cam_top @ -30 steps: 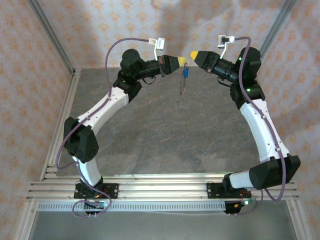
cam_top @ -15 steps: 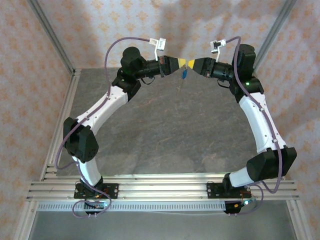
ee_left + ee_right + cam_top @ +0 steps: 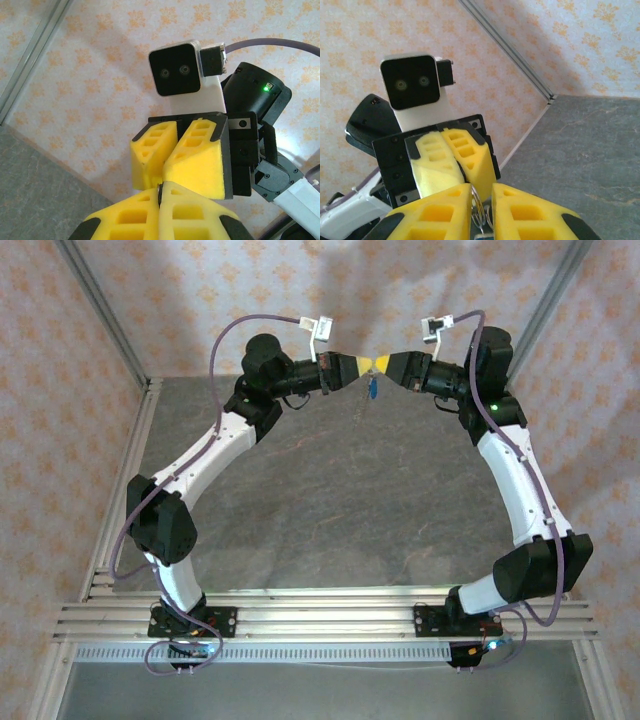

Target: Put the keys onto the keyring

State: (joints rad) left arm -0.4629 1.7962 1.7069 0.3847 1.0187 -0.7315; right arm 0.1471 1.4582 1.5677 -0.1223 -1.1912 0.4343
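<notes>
**A:** What is sitting nearest the arm bases?

**B:** The grey stone-patterned table point(image 3: 330, 510) is stretching away from them. Both arms are reaching over its far end, well above the surface.

**A:** And the grippers?

**B:** They are meeting tip to tip. The yellow-fingered left gripper point(image 3: 361, 364) is pressing its jaws together on a sliver of metal, which I am judging to be the thin silvery wire keyring point(image 3: 478, 202). The yellow-fingered right gripper point(image 3: 384, 364) is holding its jaws a narrow gap apart, with the ring's loop sitting in that gap. I cannot tell whether they are pinching it.

**A:** Where is the key?

**B:** The tiny blue-headed key point(image 3: 371, 390) is hanging just under the touching fingertips, with its long axis pointing down toward the table.

**A:** So what is the coming move turning on?

**B:** The loop is lying straight ahead, between the right fingers, and the key is dangling directly below both grippers, equally near each. I am judging that any regrasp is going to depend on the ring hanging vertically.
</notes>
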